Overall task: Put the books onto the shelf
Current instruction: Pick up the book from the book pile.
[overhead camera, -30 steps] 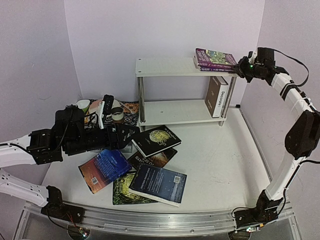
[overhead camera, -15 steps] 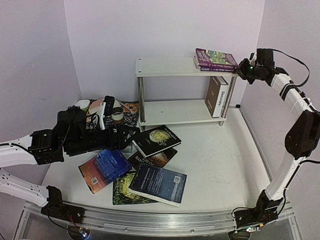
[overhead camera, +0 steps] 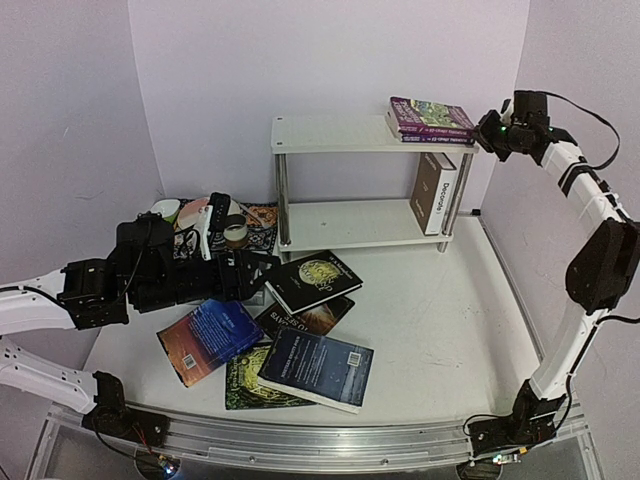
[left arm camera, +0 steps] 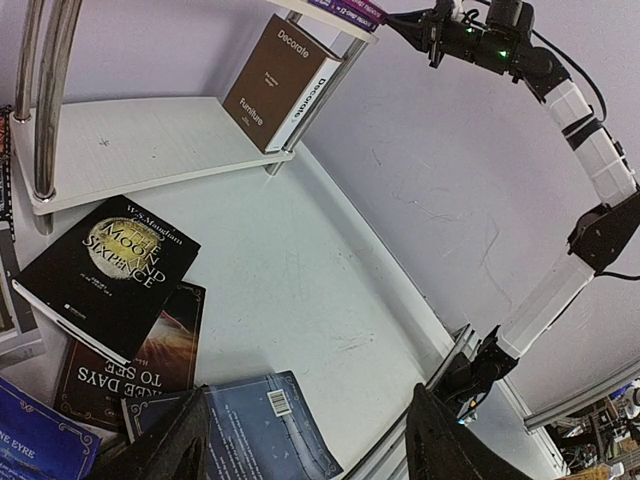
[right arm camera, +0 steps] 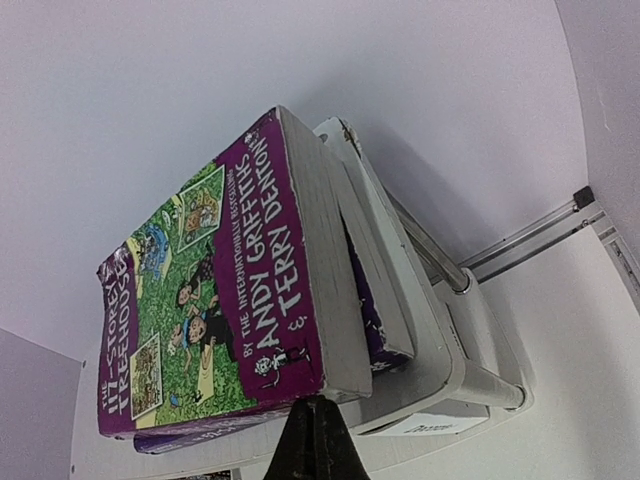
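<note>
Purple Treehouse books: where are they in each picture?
Top external: purple Treehouse books on the shelf top, right end.
Left wrist: only a purple sliver at the top edge.
Right wrist: stacked, filling the middle.
Shared landmark: the white shelf under them.

Patterned mat [overhead camera: 263, 216] bearing cup [overhead camera: 166, 210], plate [overhead camera: 193, 214], mug [overhead camera: 235, 231]; white table [overhead camera: 440, 300].

The left arm [overhead camera: 25, 308] and right arm [overhead camera: 592, 205]: white shells, black joints, looping black cables (green light at right wrist).
</note>
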